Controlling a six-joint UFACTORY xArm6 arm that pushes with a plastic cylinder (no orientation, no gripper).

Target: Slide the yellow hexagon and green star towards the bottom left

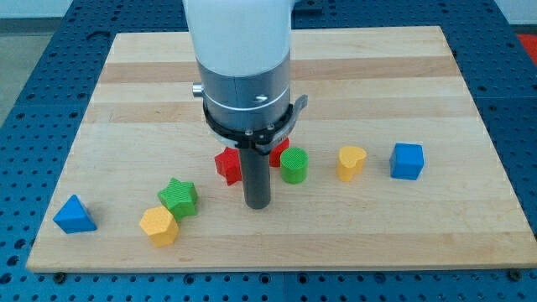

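Camera view: an xArm6 arm reaches down from the top centre of the frame over a pale wooden board [126, 75], its dark rod ending at my tip [257, 205], just below the frame's middle. The rod is a bare pusher with nothing that opens or closes, and it carries nothing. The tip stands apart from every block, to the right of the green star [179, 197] and just below a red block [227, 165] whose shape is partly hidden behind the rod.

The task's pair sits in the lower left of the frame: the green star, and the yellow hexagon [159, 226] touching it or nearly so at its lower-left side. A blue triangular block [74, 216] lies further left, near the board's bottom-left corner.

Both target blocks look small, rigid and light, likely to slide freely on the smooth wood and to spin if struck off-centre. Since neither can be picked up, the best contact appears to be the star's upper-right face, pushing through it into the hexagon.

Count: two green (star and a ribbed cylinder [294, 164]), two yellow (hexagon and a heart-like block [351, 162]), two blue (triangular block and a cube [407, 161]), and two red, the second [280, 153] half hidden behind the rod. Eight blocks in all.
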